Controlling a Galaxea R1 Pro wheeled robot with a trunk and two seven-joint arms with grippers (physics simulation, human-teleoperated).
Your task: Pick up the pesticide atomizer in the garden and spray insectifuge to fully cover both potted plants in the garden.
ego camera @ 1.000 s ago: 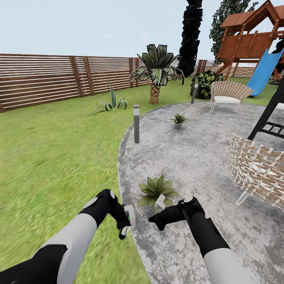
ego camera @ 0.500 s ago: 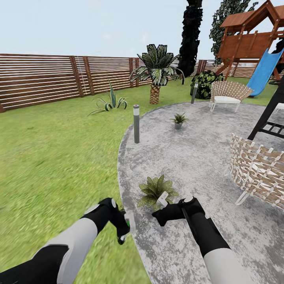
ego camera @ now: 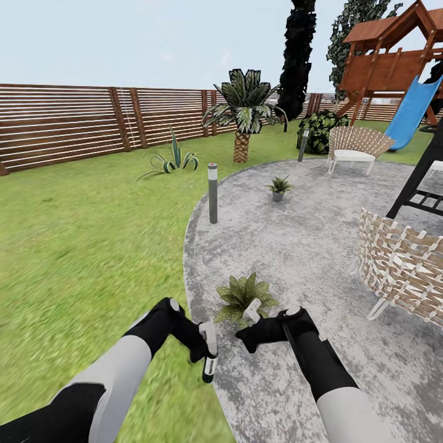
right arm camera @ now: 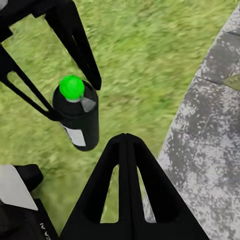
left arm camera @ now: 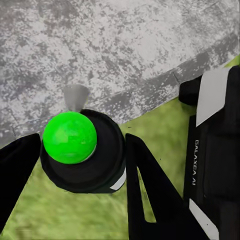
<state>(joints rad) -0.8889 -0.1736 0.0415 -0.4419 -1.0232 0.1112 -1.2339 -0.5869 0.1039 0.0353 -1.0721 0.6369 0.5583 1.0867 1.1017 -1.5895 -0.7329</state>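
Note:
My left gripper (ego camera: pixel 203 354) is shut on the pesticide atomizer (ego camera: pixel 209 368), low at the seam between lawn and stone patio (ego camera: pixel 307 246). From the left wrist view I look down on the atomizer (left arm camera: pixel 82 152), its green cap and grey nozzle between my fingers (left arm camera: pixel 150 190). In the right wrist view the atomizer (right arm camera: pixel 77 120) hangs over grass, label showing. My right gripper (ego camera: pixel 246 337) is shut and empty, close beside it; its joined tips (right arm camera: pixel 125 142) point at the bottle. One potted plant (ego camera: pixel 243 295) sits just beyond both grippers. The other potted plant (ego camera: pixel 280 186) stands farther back on the patio.
A grey bollard lamp (ego camera: pixel 213 194) stands at the patio's left edge. A wicker chair (ego camera: pixel 400 264) is close on the right, another chair (ego camera: pixel 354 147) at the back. Palm (ego camera: pixel 243 117), agave (ego camera: pixel 172 161), slatted fence (ego camera: pixel 74 123) and a playset slide (ego camera: pixel 409 111) ring the lawn.
My left gripper has carried the atomizer to the right, closer to my right gripper and the patio edge. The right arm has barely moved.

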